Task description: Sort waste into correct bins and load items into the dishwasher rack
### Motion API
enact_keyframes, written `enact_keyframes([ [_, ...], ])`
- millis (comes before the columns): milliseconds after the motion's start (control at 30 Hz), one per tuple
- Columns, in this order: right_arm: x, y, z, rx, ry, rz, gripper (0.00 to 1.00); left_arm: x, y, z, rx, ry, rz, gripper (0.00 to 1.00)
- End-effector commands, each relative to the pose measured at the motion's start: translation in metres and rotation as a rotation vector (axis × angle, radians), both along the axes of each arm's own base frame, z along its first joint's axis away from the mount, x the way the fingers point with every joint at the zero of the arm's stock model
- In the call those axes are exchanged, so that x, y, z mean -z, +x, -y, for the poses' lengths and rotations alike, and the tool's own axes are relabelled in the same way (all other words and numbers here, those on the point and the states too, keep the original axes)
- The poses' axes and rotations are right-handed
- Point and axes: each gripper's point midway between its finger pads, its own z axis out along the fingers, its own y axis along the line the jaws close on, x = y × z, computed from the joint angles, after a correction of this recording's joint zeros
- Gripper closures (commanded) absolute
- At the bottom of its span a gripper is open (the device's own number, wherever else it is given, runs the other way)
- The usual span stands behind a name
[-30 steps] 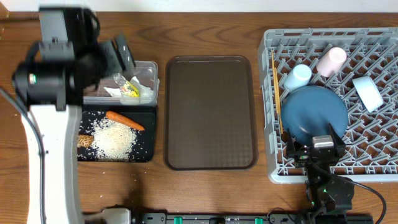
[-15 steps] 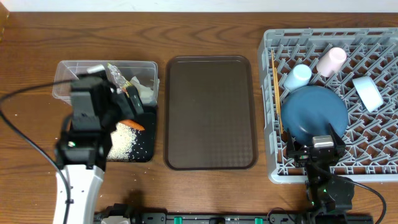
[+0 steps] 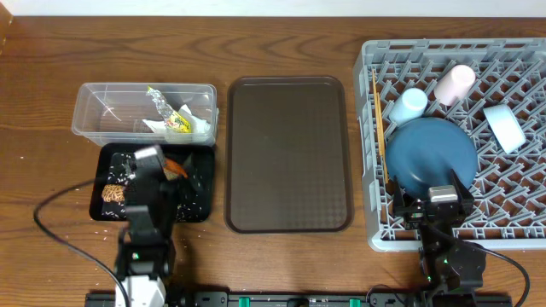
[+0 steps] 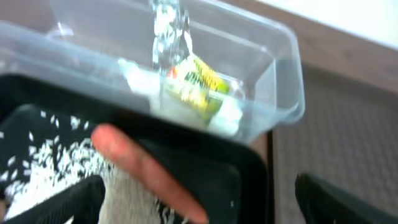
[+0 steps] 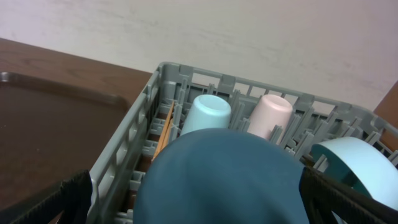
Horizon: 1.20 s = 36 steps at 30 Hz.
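Plainly, left gripper [image 4: 198, 208] gapes wide over black tray [image 3: 197, 154], lower left; right gripper [image 5: 194, 190] wide, empty, above dark blue plate [image 3: 435, 153].

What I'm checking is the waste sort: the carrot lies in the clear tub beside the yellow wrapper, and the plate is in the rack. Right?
Not quite. The carrot lies in the black tray, not the clear tub, as the left wrist view shows. The yellow wrapper is in the tub and the plate in the rack.

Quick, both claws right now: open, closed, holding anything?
Left claw: open, holding nothing.
Right claw: open, holding nothing.
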Motion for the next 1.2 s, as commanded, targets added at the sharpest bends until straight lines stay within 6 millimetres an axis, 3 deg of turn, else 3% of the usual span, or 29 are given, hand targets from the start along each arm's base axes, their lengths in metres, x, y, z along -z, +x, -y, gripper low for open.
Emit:
enact_keyframes([
  [0,0.001,0.000,0.001,0.003,-0.013,0.000,0.01,0.008,-0.007,-0.002,-0.010,0.006,0.031,0.02],
  [433,0.001,0.000,0.001,0.003,-0.013,-0.001,0.01,0.032,-0.025,-0.002,-0.011,0.008,0.075,0.02],
  [867,0.001,0.000,0.001,0.003,-0.013,-0.001,0.01,0.031,-0.043,0.001,-0.003,0.012,0.072,0.02],
  [1167,0.001,0.000,0.001,0.003,-0.013,-0.001,0.01,0.010,-0.040,0.016,0.107,0.155,0.165,0.02],
])
